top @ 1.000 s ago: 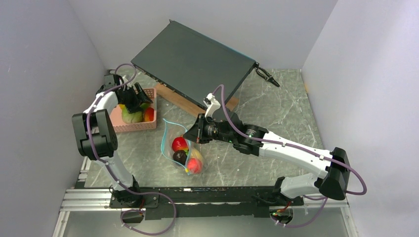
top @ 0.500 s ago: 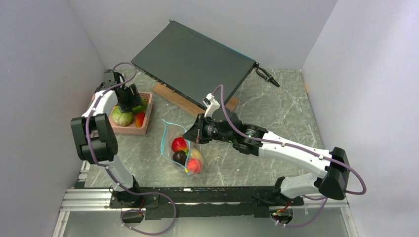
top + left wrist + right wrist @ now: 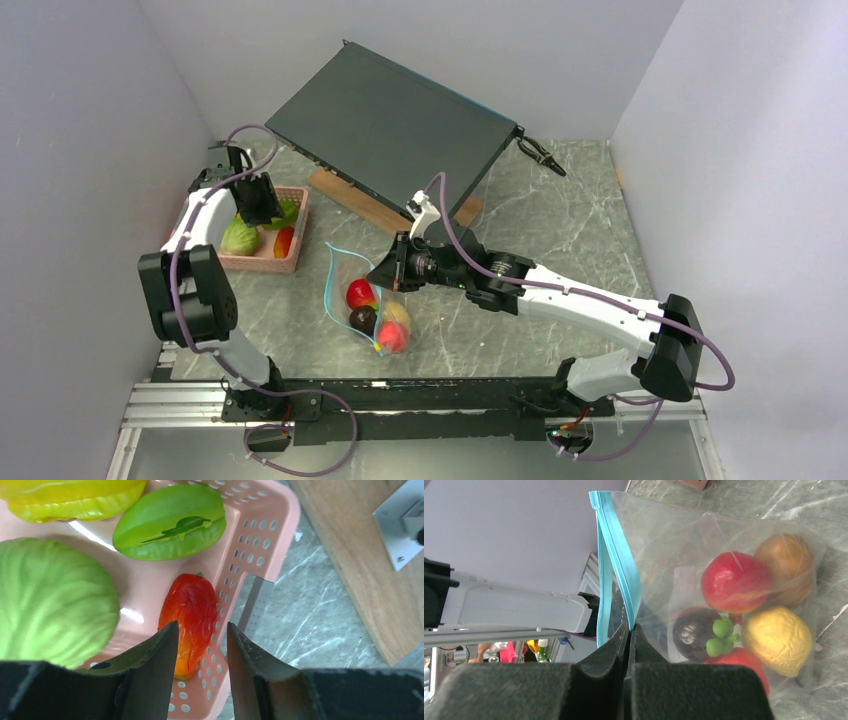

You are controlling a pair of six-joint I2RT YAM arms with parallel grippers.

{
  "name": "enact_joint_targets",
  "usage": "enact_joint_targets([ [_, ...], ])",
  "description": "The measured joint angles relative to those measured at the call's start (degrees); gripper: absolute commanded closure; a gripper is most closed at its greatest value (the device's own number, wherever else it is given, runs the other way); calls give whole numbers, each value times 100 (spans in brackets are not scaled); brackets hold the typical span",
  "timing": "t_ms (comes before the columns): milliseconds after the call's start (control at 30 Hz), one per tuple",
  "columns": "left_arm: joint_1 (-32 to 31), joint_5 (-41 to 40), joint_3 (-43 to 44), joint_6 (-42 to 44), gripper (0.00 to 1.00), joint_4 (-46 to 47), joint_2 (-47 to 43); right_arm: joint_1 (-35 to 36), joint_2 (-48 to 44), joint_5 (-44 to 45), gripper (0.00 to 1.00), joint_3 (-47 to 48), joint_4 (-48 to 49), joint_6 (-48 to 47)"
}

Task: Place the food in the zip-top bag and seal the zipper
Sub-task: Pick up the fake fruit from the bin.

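The zip-top bag lies mid-table, clear, with several pieces of food inside: a red fruit, an orange one, a yellow one and a dark purple one. My right gripper is shut on the bag's mouth edge, holding one side of the teal zipper up so the mouth gapes. My left gripper hangs open over the pink basket, its jaws above the inside of the basket beside a red-orange fruit. A green fruit, a yellow one and a cabbage also lie in the basket.
A large dark flat box leans on a wooden plank behind the bag. A black tool lies at the back right. Walls close in on the left, right and rear.
My left gripper's jaws have narrowed and it has moved a little left over the basket. The basket has shifted a little left. The right gripper and bag have stayed put.
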Motion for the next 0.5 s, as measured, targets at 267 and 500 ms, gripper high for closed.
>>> enact_joint_targets([
  [267,-11,-11,157,125,38,-365,758,9,4,9,100,0,2,2],
  [500,-13,-15,282,136,31,-549,1145,13,2,11,100,0,2,2],
])
